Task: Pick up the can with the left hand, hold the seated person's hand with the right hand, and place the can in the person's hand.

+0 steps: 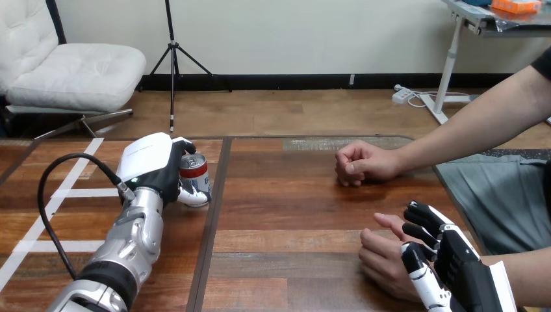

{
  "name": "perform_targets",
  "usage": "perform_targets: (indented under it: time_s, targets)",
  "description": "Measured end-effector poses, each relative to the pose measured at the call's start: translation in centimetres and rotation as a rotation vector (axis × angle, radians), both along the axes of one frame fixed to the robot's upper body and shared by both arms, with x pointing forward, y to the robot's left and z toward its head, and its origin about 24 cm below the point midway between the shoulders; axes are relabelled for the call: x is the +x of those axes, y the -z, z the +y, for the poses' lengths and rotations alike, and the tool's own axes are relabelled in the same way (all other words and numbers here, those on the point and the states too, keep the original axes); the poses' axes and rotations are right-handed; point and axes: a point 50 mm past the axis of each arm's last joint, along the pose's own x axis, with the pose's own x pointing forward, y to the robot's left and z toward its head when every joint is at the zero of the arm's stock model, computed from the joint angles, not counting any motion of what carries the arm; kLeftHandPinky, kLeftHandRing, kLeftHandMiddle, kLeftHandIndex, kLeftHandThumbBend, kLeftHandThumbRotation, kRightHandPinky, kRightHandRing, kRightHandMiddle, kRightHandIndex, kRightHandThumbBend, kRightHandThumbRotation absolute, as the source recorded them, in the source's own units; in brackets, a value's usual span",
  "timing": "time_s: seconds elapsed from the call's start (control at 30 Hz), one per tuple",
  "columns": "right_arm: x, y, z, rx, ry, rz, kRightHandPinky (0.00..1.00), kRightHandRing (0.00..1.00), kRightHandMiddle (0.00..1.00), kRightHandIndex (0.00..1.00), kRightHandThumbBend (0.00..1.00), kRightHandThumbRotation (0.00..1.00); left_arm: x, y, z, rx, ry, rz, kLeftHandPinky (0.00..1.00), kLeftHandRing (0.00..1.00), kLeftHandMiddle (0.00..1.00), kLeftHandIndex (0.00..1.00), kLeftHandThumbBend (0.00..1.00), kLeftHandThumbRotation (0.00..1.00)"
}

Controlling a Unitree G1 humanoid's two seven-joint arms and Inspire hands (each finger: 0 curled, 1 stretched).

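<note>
The wooden tabletop [292,208], with white tape stripes [71,192] across its left end, carries a can [195,177] upright in its left half, the person's fist [360,162] toward its far right edge and the person's nearer hand [383,260] by its near right corner.

Plain off-white wall [292,32] over black baseboard strip [292,81], brown wood-plank floor [292,110], white padded leather chair [71,71] far left, thin black tripod stand [173,58] beside it, white metal desk leg [448,65] plus white power strip [404,95] far right.
</note>
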Motion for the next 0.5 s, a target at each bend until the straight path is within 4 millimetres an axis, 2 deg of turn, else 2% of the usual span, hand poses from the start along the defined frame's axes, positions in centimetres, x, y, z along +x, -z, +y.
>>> perform_targets:
  time_s: [0.5]
  targets:
    - [-0.19, -0.01, 0.0, 0.003, 0.001, 0.003, 0.76, 0.82, 0.84, 0.83, 0.55, 0.62, 0.26, -0.52, 0.53, 0.002, 0.018, 0.006, 0.6, 0.71, 0.75, 0.72, 0.78, 0.0]
